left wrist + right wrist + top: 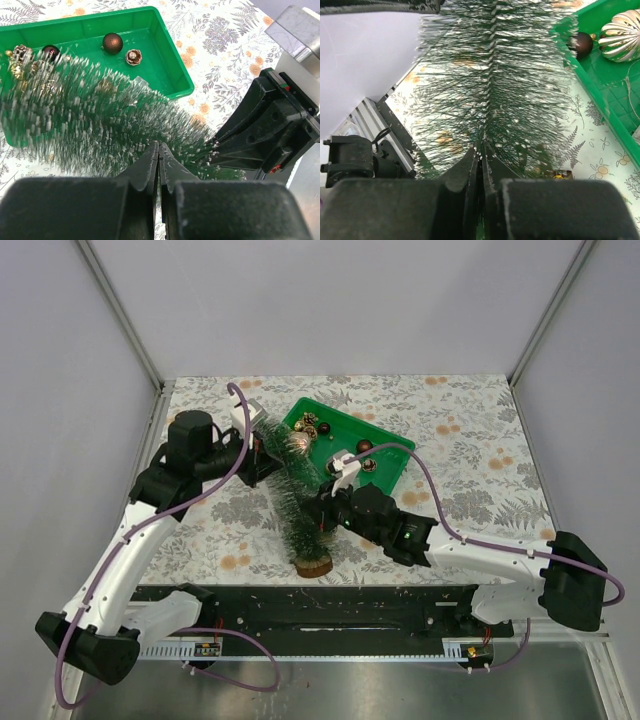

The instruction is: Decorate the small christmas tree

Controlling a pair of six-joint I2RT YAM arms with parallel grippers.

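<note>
Left fingers (145, 167) pressed together in small christmas tree (100, 115) bristles; right fingers (465, 170) pinching its stem.

No text, label, brand, number or sign can be read in any view. The small circuit board (208, 648) at the bottom left of the top view and its twin (478, 650) at the bottom right carry marks too small to make out. A green indicator light (408, 536) glows on the right arm (490, 558), with no legible lettering beside it.
</note>
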